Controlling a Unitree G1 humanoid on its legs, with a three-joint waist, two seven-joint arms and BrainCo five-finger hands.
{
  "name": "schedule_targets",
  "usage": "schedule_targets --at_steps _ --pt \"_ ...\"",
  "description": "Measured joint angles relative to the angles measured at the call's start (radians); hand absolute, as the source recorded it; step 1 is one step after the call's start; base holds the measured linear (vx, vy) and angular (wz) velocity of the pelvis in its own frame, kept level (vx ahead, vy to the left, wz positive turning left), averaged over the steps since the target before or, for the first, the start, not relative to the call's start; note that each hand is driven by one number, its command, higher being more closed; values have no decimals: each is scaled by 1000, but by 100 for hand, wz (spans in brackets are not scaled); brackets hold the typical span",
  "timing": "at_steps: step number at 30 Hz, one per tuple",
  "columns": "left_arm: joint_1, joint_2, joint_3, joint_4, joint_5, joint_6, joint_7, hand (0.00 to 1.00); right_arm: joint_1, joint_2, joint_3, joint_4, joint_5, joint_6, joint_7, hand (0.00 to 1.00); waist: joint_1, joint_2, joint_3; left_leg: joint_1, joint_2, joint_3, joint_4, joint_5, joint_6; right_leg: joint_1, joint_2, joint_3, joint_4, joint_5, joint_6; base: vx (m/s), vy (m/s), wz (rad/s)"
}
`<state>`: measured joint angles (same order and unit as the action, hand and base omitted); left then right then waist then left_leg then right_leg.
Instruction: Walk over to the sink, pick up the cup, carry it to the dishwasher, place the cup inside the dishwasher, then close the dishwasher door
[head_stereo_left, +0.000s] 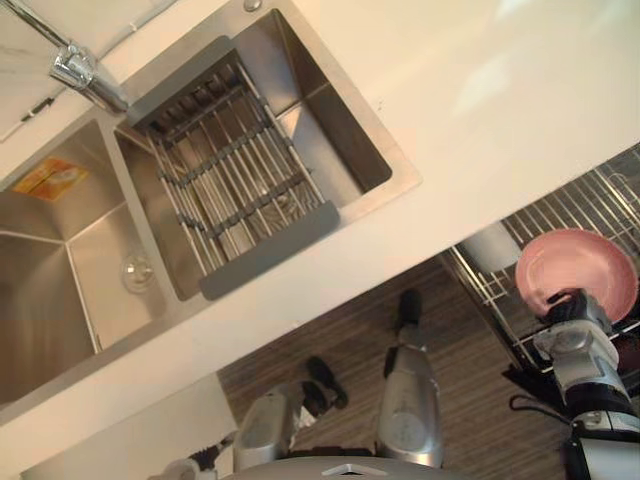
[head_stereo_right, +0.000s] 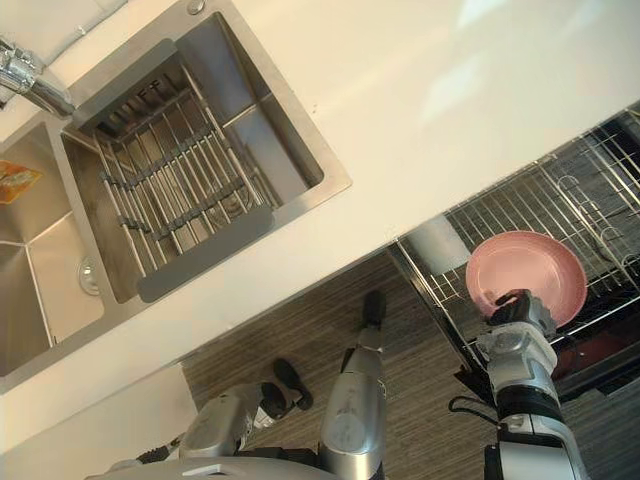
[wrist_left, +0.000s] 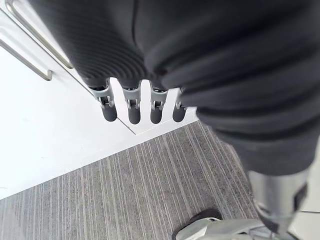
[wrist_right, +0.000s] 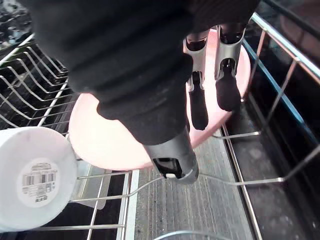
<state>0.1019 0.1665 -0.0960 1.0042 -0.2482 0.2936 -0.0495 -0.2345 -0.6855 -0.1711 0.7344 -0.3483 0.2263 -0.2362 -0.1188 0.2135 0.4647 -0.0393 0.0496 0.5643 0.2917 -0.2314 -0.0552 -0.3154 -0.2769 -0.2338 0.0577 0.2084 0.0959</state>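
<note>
Right wrist view has the right hand (wrist_right: 197, 107) empty and opening over a pink bowl (wrist_right: 110, 140) that rests in the dishwasher rack (wrist_right: 287, 48); a white cup (wrist_right: 35, 177) lies on that rack right beside the bowl; left hand (wrist_left: 132, 107) hangs well away from the rack, fingers straight and loose, holding nothing

1. A pale, glossy countertop (head_stereo_left: 480, 120) runs across the room, with soft bright patches of light on it.
2. A steel two-basin sink (head_stereo_left: 345, 140) is set into it, with a chrome tap (head_stereo_left: 85, 75) at its back edge.
3. The floor (wrist_left: 125, 190) is grey-brown with fine stripes.
4. White cabinet fronts (wrist_left: 40, 125) with slim metal bar handles (wrist_left: 45, 74) meet the floor.
</note>
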Motion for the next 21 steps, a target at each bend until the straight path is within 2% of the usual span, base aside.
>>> schedule_targets --at_steps 4,5,8,10,11,12,14,15,16,17,18,19,20,21 --pt "0 0 5 -3 -111 0 -11 0 12 33 -42 -2 72 -11 -28 0 -8 1 -1 2 -6 -16 0 0 0 5 -1 1 1 6 -1 -10 -15 3" --pt "0 0 10 -3 -145 6 -20 0 21 43 -63 -4 94 -28 -47 0 -8 1 0 6 -5 -17 0 0 0 10 0 0 0 6 -1 -13 -32 2" --pt "0 -1 36 -4 -144 16 -30 0 45 57 -91 -64 147 -73 -81 0 -13 -3 1 35 -3 -24 2 1 -1 47 7 2 -12 7 -1 -11 -35 -6" --pt "0 0 69 -4 -142 22 -30 0 64 71 -108 -162 182 -94 -84 0 -16 -17 4 52 -4 -60 19 0 -1 76 22 22 -38 14 4 -19 -53 -24" --pt "2 0 93 -4 -142 27 -29 0 64 85 -108 -210 200 -94 -87 0 -15 -37 3 51 -6 -93 48 -1 2 84 33 52 -53 19 7 -51 -89 -68" --pt "13 0 128 -3 -142 41 -29 0 50 116 -99 -279 218 -95 -87 0 -1 -74 -8 28 -5 -184 136 -10 14 94 60 116 -76 22 10 -107 -103 -102" --pt "50 -6 154 -9 -143 55 -27 0 26 125 -54 -319 220 -95 -72 0 29 -106 -43 8 -34 -338 157 -90 -1 95 96 198 -115 36 14 -144 -4 -149" --pt "82 -11 176 -11 -143 72 -23 0 -5 124 -20 -339 210 -102 -37 0 58 -126 -66 21 -47 -439 126 -136 14 96 160 257 -138 42 9 -158 107 -169" --pt "87 -9 179 -10 -140 80 -21 0 -12 123 -17 -344 204 -103 -18 0 65 -136 -72 39 -40 -443 112 -170 55 97 181 270 -138 48 2 -161 133 -180" --pt "91 -7 187 -8 -117 91 -20 0 -22 122 -16 -347 206 -107 22 0 70 -177 -87 71 -37 -387 105 -181 67 105 194 283 -138 34 8 -83 84 -114" --pt "94 -10 192 -7 -98 97 -20 0 -22 113 -16 -347 207 -110 45 0 69 -203 -100 85 -30 -352 101 -186 74 103 200 279 -137 4 6 -47 106 -133" --pt "96 -14 203 -1 -91 107 -15 0 -24 91 -17 -348 212 -115 66 0 74 -213 -107 109 -15 -301 88 -181 78 92 213 273 -103 -18 -15 -19 102 -106" --pt "99 -13 209 -1 -90 117 -8 0 -24 76 -19 -353 227 -116 78 0 70 -225 -117 121 -13 -282 82 -180 79 84 219 269 -67 -9 -24 31 121 -95" --pt "113 -17 225 8 -86 108 12 0 -18 44 -21 -361 247 -120 87 0 54 -247 -139 138 -19 -259 71 -180 79 92 224 243 -13 31 -37 83 137 -57"
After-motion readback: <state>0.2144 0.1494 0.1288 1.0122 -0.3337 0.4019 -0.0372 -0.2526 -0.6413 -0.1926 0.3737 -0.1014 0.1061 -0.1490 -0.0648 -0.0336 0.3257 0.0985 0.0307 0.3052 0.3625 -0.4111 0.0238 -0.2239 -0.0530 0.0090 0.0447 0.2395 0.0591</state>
